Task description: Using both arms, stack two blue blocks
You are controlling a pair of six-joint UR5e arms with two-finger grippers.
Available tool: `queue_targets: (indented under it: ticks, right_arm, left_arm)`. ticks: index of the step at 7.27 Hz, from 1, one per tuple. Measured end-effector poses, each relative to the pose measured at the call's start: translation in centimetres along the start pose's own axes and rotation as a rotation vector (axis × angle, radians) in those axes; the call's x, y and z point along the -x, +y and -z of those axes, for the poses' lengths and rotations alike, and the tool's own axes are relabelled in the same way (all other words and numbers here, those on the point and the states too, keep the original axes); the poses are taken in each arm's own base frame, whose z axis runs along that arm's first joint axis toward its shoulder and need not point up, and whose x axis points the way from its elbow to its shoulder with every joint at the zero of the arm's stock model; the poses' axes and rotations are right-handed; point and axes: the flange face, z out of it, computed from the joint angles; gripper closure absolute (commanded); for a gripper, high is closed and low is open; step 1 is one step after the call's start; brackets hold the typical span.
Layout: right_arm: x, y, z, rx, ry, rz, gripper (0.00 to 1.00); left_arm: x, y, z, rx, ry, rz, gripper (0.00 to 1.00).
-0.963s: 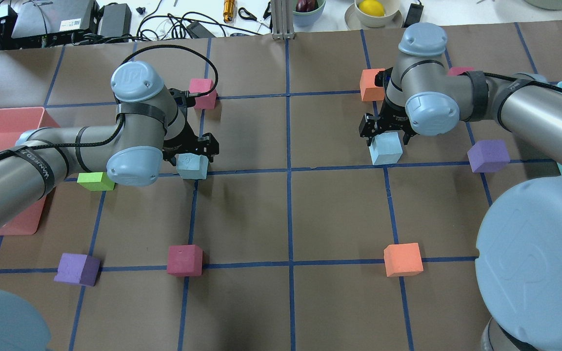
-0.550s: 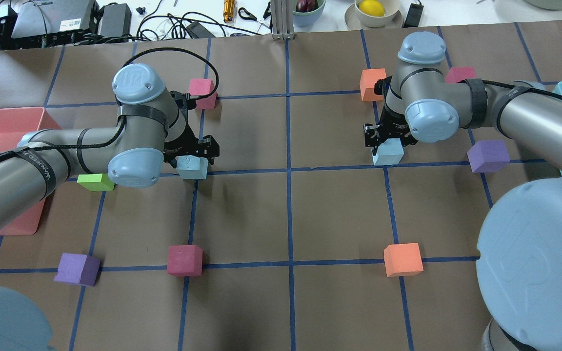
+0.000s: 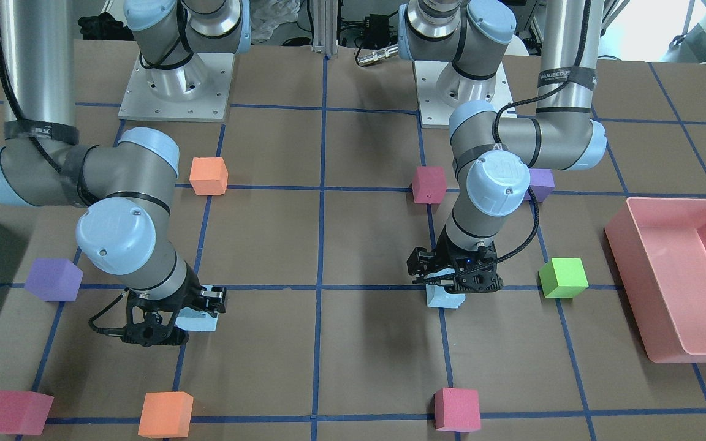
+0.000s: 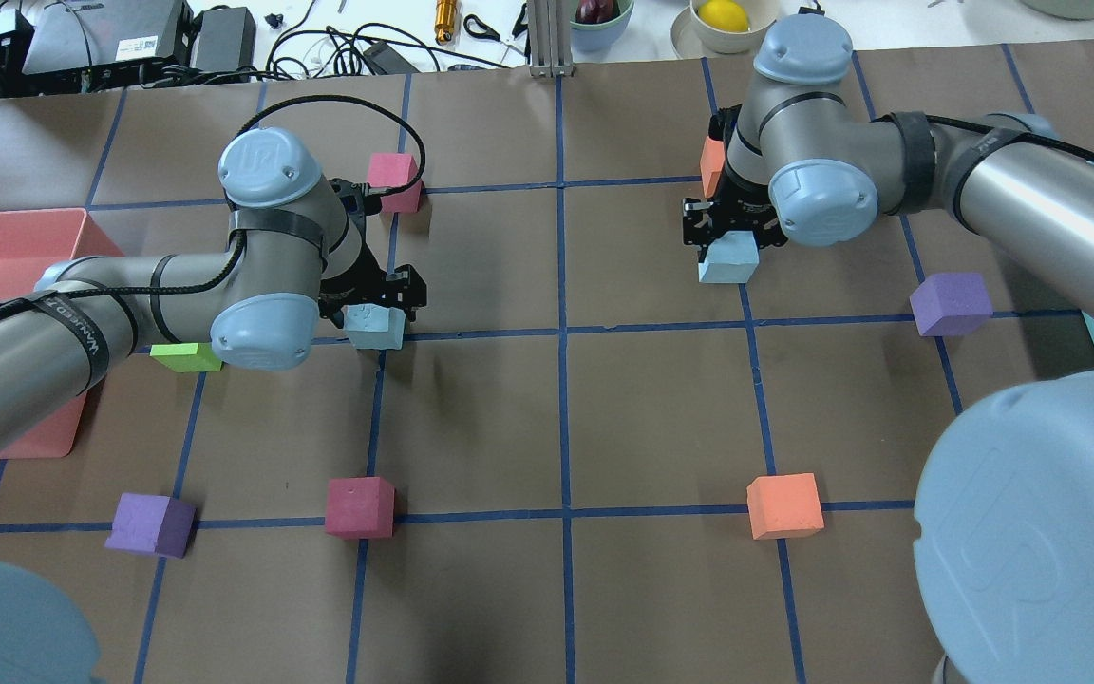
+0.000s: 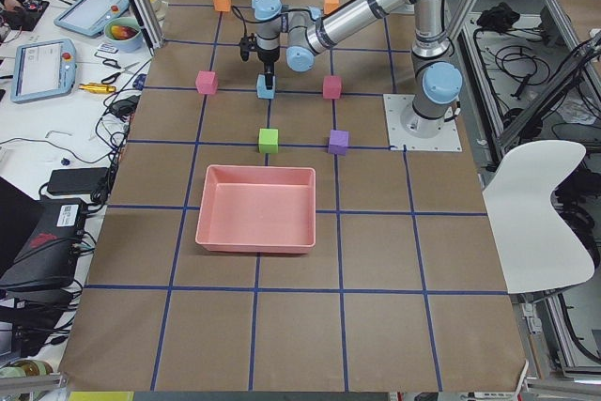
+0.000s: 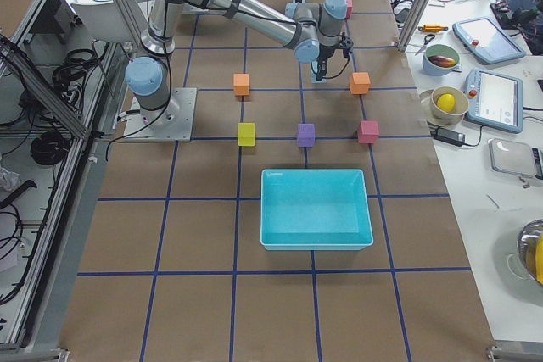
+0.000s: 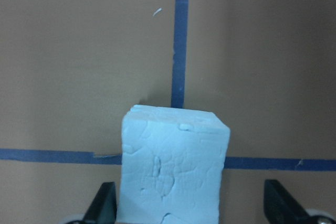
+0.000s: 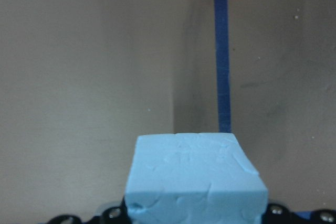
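Blue block (image 7: pixel 173 161) btwn L gripper (image 7: pixel 192 205) jaws

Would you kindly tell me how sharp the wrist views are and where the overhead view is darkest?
Left wrist view: the blue block is crisp, dents readable. Right wrist view: softer, the other blue block and tape line slightly blurred. Overhead view: the table is darkest at the bottom edge.
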Motion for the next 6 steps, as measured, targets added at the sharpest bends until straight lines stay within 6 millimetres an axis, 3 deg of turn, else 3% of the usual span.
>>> queue_targets:
  ticks: [2, 3, 4, 5, 6]
  right_arm:
    - [5.5, -0.4, 1.2, -0.038, -0.015, -0.042, 1.00]
    - [8.5, -0.4, 1.3, -0.051, -0.021, -0.056, 1.00]
    - [11.5, -0.2, 0.9, -0.057, -0.022, -0.058, 1.00]
    - [13.6, 0.2, 0.2, -0.054, -0.020, -0.052, 1.00]
    - [15.1, 0.5, -0.8, -0.045, -0.020, -0.048, 1.00]
  left_arm:
    - [0.0, 0.0, -0.5, 0.006, -0.002, -0.006, 0.04]
    - [0.2, -0.2, -0.7, 0.000, -0.006, -0.013, 0.23]
    - [0.4, -0.4, -1.0, -0.005, -0.011, -0.017, 0.51]
    - [0.5, -0.6, -1.3, -0.006, -0.014, -0.016, 0.68]
    - [0.6, -0.6, -1.4, -0.007, -0.014, -0.014, 0.74]
